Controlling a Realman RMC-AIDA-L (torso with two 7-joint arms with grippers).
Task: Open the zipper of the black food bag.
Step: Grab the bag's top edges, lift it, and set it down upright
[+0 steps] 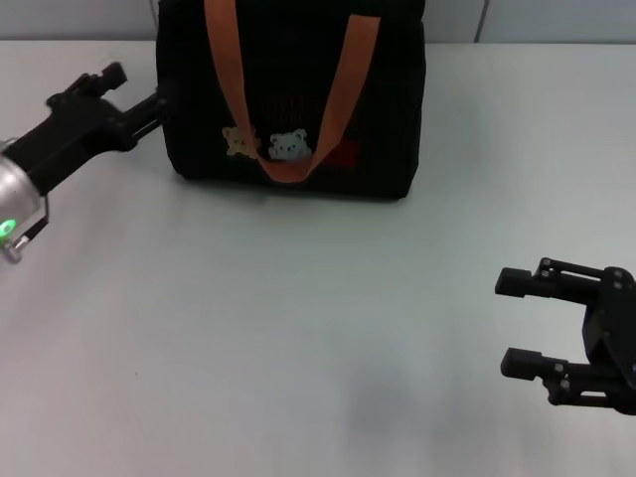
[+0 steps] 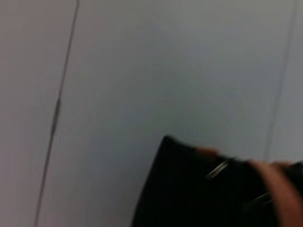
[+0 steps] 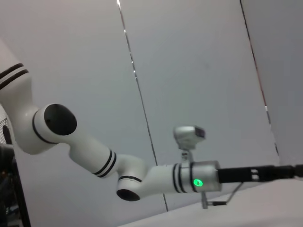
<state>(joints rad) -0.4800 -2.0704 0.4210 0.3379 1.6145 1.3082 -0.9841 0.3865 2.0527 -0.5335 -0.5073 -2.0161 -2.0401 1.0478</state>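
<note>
The black food bag [image 1: 288,99] stands upright at the back middle of the table, with two orange-brown straps [image 1: 343,94] and small bear patches [image 1: 268,145] on its front. Its top is cut off in the head view. In the left wrist view a corner of the bag [image 2: 189,194] shows, with a small metal zipper pull [image 2: 218,169] near the top edge; the zipper line itself blends into the black fabric. My left gripper [image 1: 139,87] is open at the bag's left side, one finger touching the fabric. My right gripper [image 1: 505,323] hovers open at the near right, far from the bag.
The white table [image 1: 298,328] spreads in front of the bag. A pale wall with panel seams [image 2: 57,109] stands behind. The right wrist view shows my left arm [image 3: 156,177] with a green light, reaching across.
</note>
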